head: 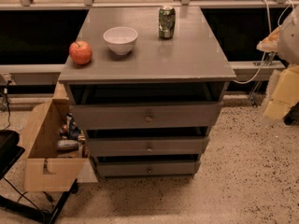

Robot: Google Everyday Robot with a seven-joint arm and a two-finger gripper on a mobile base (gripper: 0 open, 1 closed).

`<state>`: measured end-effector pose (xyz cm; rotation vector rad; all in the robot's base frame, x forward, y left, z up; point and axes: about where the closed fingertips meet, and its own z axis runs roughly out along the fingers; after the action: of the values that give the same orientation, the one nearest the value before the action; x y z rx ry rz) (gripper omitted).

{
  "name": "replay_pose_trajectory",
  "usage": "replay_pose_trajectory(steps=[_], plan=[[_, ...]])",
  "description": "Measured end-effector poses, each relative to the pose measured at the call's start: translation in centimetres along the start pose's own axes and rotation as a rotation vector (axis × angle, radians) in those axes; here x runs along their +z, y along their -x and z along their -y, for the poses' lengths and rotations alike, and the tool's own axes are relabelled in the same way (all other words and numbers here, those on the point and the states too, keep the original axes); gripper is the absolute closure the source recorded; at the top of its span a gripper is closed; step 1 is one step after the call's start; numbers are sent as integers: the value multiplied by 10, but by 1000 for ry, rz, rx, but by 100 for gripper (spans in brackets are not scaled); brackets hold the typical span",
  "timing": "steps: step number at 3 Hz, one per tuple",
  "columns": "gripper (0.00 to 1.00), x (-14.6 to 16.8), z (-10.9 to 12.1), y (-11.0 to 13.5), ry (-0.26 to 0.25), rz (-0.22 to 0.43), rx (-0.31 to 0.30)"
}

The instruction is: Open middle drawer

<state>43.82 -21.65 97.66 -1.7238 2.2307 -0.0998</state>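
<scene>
A grey wooden cabinet [187, 55] stands in the middle of the camera view with three drawers. The middle drawer [117, 147] is the second one, a wide shallow front with a small round knob [149, 148]. Above it is the taller top drawer [112, 117], below it the lowest drawer [121, 169]. All three fronts stand slightly out, with dark gaps above them. My gripper [281, 96] shows as a pale yellowish shape at the right edge, well to the right of the cabinet and higher than the top drawer, touching nothing.
On the cabinet top are a red apple [80, 52], a white bowl [120, 39] and a green can [166, 22]. An open cardboard box [42, 139] holding several items stands left of the drawers. A black stand [9, 148] is at bottom left. Speckled floor lies in front.
</scene>
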Motion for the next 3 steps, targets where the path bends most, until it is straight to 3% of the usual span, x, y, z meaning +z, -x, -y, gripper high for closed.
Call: replay_pose_trajectory(steps=[2, 3], plan=[[0, 11, -7, -1, -13, 12, 11], [0, 43, -31, 2, -23, 58, 33]])
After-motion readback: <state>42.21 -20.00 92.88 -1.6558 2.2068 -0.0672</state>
